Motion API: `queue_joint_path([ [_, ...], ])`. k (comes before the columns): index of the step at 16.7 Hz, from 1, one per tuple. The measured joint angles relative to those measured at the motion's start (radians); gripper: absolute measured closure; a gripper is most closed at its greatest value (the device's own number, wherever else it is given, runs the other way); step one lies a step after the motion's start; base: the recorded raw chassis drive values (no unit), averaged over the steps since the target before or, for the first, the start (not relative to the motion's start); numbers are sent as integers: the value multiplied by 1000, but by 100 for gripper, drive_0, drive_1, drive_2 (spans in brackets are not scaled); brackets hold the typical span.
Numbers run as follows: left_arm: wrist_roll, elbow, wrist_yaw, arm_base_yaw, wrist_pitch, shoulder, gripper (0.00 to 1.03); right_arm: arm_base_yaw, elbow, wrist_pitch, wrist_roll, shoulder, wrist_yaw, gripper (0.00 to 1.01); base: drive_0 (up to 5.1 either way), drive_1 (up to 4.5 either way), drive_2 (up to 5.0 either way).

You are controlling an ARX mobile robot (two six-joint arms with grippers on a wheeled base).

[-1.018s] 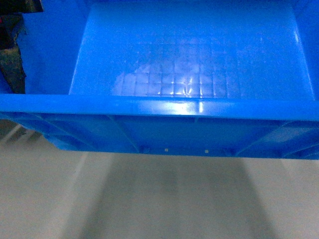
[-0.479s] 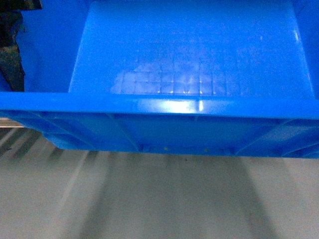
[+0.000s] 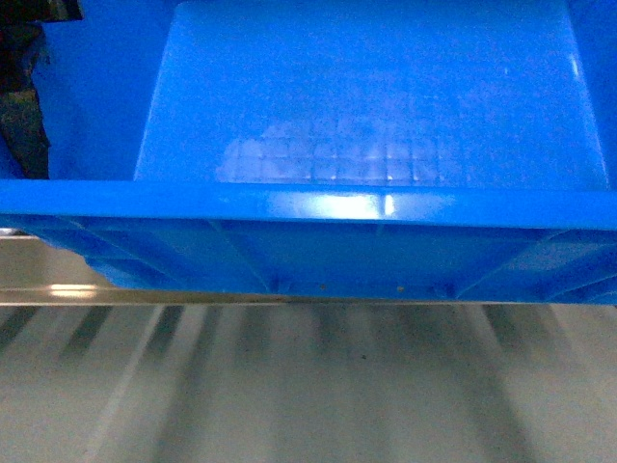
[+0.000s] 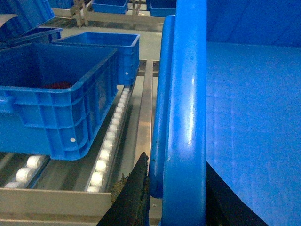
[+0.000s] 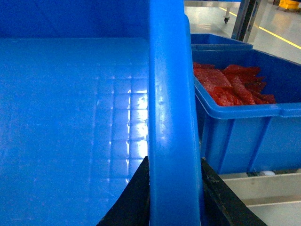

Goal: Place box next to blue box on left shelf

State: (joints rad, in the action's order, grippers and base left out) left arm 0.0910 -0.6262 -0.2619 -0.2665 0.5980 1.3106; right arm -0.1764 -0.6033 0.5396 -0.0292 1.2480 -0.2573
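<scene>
A small square grid was embossed on the blue crate's (image 3: 366, 125) glossy floor. White roller wheels (image 4: 109, 141) were set in grey tracks. Red contents (image 5: 233, 84) were seen in a neighbouring blue crate (image 5: 244, 136).

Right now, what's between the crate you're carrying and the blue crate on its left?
In the left wrist view, a bare lane of white rollers and metal rails separates the carried crate from the neighbouring crate.
</scene>
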Motion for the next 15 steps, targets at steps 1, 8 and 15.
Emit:
queue_joint_path([
  [1,-2,0,0,0,1,0,85,0,0,-2,-3,0,0,80,8,425,-408],
  [8,-1,0,0,0,1,0,85,0,0,-2,-2,0,0,80,4,420,-413],
  [15,-1,0,0,0,-1,0,85,0,0,-2,-1,0,0,80,1,418,-415],
])
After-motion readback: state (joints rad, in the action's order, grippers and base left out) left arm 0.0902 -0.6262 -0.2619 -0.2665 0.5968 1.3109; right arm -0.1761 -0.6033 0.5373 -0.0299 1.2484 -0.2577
